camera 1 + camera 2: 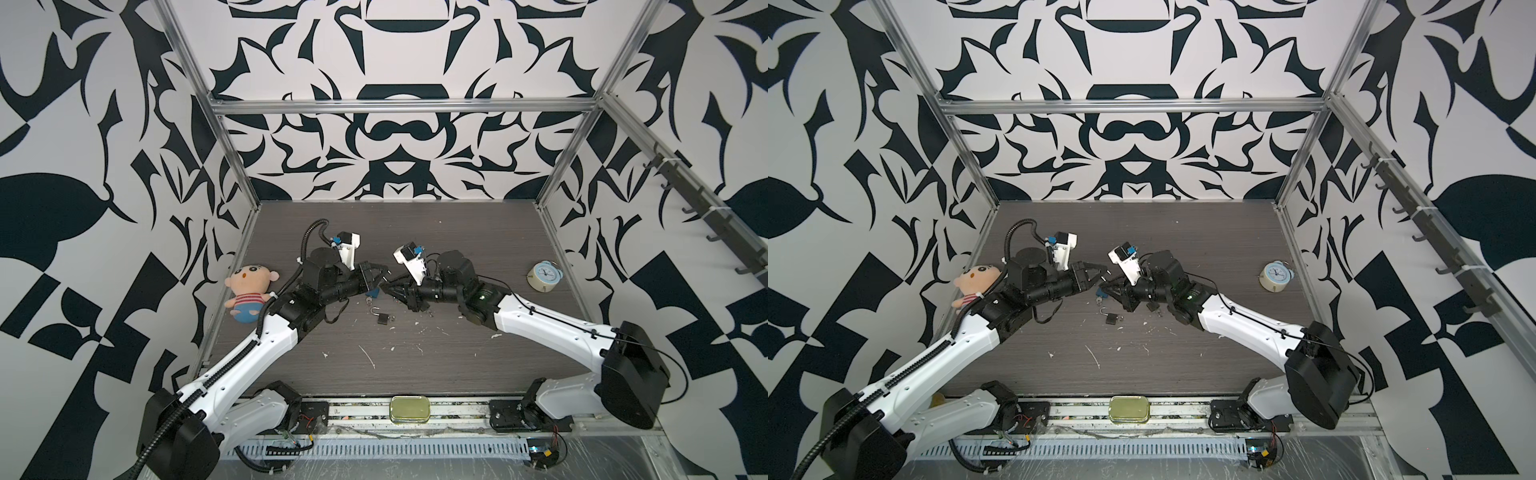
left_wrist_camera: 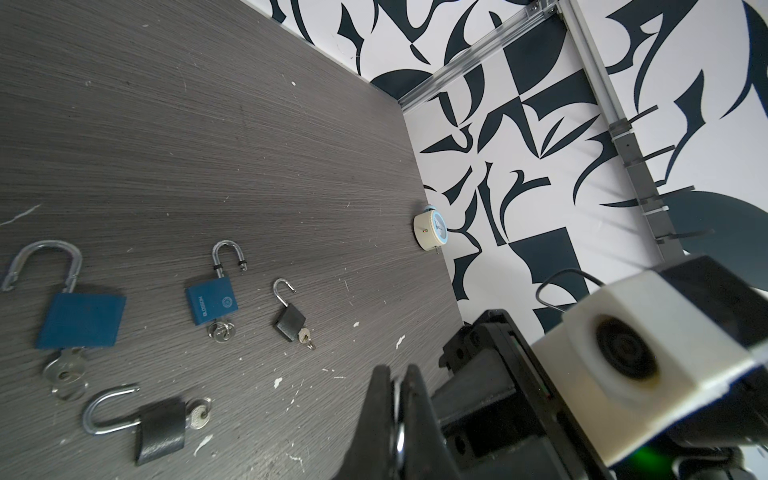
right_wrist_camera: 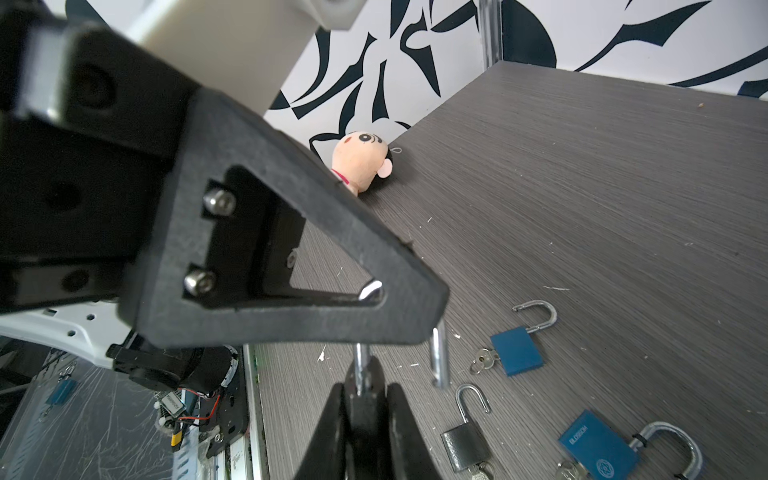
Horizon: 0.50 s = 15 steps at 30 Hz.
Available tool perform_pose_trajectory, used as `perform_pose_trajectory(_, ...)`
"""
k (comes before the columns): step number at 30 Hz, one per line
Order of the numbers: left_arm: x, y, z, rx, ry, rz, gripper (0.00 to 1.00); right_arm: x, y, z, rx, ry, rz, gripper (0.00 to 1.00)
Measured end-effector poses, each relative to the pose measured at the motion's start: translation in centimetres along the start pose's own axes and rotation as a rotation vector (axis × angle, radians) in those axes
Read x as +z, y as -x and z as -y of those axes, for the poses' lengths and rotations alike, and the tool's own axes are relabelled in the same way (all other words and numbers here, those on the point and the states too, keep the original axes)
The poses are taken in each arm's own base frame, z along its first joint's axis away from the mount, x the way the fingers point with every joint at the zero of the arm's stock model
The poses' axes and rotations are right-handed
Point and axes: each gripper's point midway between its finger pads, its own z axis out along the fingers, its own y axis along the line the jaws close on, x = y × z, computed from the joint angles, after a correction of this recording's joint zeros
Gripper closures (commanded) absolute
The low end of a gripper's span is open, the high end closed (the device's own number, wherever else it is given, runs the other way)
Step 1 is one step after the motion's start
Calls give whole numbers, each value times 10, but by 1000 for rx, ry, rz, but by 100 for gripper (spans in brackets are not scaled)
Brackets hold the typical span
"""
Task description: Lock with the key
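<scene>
A dark padlock [image 3: 365, 409] hangs between my two grippers above the table's middle. My right gripper [image 3: 365, 374] is shut on its body. The silver shackle [image 3: 439, 357] stands unlatched and runs up behind the left gripper's black finger [image 3: 291, 257]. My left gripper [image 2: 397, 372] is shut on that shackle, and a silver sliver shows between its fingers. In both top views the grippers [image 1: 384, 277] [image 1: 1104, 277] meet tip to tip. This lock's key is hidden. Below lie unlatched padlocks with keys in them: a small black one [image 2: 289, 324] and a blue one [image 2: 212, 301].
Two more unlatched padlocks lie nearby, a large blue one [image 2: 79, 320] and a black one [image 2: 160, 428]. A plush doll [image 1: 249, 293] sits by the left wall and an alarm clock [image 1: 544, 278] by the right wall. A gold tin [image 1: 409, 409] rests on the front rail.
</scene>
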Motion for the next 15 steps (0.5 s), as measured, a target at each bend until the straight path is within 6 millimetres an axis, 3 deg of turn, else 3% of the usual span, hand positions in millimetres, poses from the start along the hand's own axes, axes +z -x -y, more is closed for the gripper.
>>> perform_pose_trajectory(2,-2,0,0,1,3,3,99,0,0,-1,-1,3,-2,100)
perform_pose_trajectory(5,-6,0,-2,18,23,9,70,-1,-1,-5,2,15,-22,100)
perform_pose_trajectory(10,-28,7,0,102,70,69,62,-9,-12,0,49,-11,-118,100)
perform_pose_trajectory(15,-48,10,9,219,61,112,60,-29,-25,-10,101,44,-205,100)
